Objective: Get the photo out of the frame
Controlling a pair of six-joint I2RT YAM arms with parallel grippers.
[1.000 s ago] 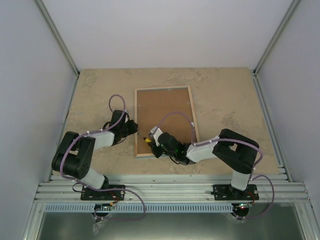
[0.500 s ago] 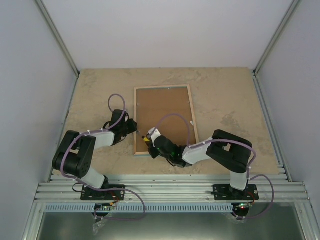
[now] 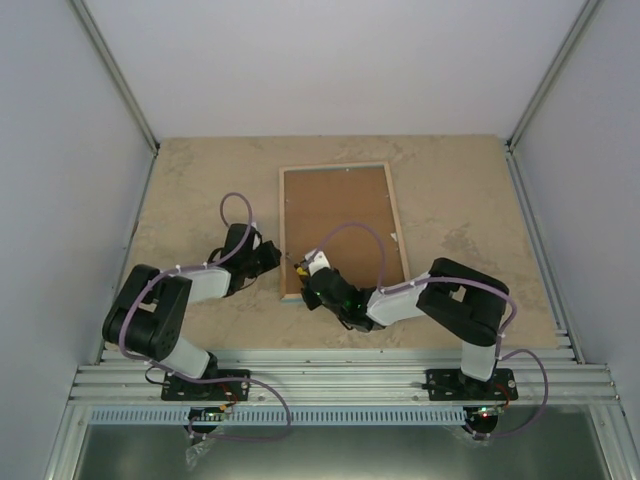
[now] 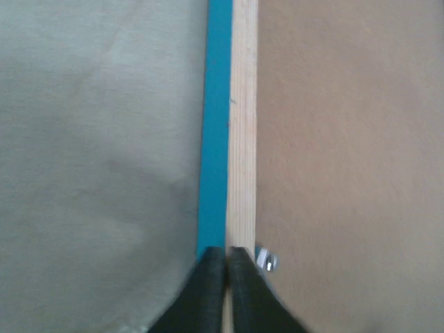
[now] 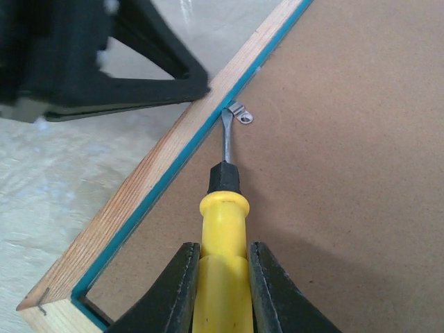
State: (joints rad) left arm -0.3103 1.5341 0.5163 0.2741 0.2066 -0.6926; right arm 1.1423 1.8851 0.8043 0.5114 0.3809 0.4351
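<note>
The frame (image 3: 335, 167) lies face down mid-table, thin turquoise sides and pale wood back edges around a brown fibreboard backing (image 3: 340, 215). The photo is hidden under that backing. My left gripper (image 3: 275, 257) is shut, its tips (image 4: 227, 253) pressed on the frame's left rail (image 4: 243, 104), nothing between them. My right gripper (image 3: 306, 281) is shut on a yellow-handled screwdriver (image 5: 222, 270). The screwdriver's blade tip sits at a small metal retaining tab (image 5: 241, 114) beside the left rail (image 5: 149, 184). The left gripper (image 5: 202, 87) shows black just across that rail.
The table is beige and marbled (image 3: 190, 190), with white walls on three sides. An aluminium rail (image 3: 340, 380) carrying both arm bases runs along the near edge. Another small tab (image 3: 393, 237) sits on the frame's right side. Purple cables loop over both arms.
The frame has slid away from the bases and to the right. Both grippers have moved with its near left corner, the right one still holding the screwdriver.
</note>
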